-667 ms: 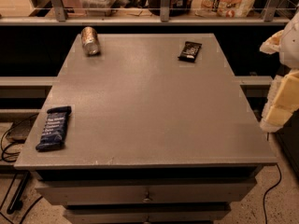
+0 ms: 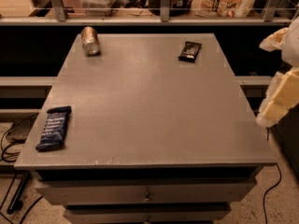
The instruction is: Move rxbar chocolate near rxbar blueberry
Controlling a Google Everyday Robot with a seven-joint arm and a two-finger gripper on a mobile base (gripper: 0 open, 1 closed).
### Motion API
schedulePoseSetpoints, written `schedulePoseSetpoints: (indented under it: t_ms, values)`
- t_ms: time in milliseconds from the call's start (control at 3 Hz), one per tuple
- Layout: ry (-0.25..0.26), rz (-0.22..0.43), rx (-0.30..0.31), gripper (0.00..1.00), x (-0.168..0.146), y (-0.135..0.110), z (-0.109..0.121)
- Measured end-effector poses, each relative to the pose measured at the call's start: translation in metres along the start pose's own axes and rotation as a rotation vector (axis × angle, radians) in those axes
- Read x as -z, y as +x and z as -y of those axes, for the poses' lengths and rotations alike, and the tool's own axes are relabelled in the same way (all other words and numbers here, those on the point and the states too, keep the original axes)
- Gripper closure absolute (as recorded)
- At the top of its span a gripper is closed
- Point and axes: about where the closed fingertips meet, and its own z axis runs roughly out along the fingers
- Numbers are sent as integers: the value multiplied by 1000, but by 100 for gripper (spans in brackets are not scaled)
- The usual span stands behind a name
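Desk (image 2: 149, 106): grey, flat-topped, seen from the front and above; it carries three things.
Black snack bar (image 2: 190, 51): lies flat at the far right of the desk, near the back edge. Its long axis runs roughly front to back, with the far end leaning slightly to the right; white lettering faces up.
Blue snack bar (image 2: 54, 128): lies flat at the near left corner, just inside the left edge. Its long axis also runs front to back, with the far end tipped a little to the right; pale lines of text face up.
Spacing of the bars: well apart, at diagonally opposite corners of the desk.
Can (image 2: 90, 40): lies on its side at the far left, one end towards the camera.
Tool (image 2: 280, 99): cream-coloured, hanging off the right edge of the desk, clear of the top and touching nothing; whether it is open or closed cannot be told.
Drawers (image 2: 147, 192): below the front edge of the desk, shut.
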Motion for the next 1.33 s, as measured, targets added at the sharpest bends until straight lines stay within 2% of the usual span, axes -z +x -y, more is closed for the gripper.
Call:
schedulePoseSetpoints:
  t_ms: [333,667,1000,1333]
  values:
    - [51,267,-72,0,-17,11,44]
    - [50,495,-102,0,-25,-5,73]
    - [43,646,-151,0,-37,-22,106]
    - [42,646,-151,0,-37,-22,106]
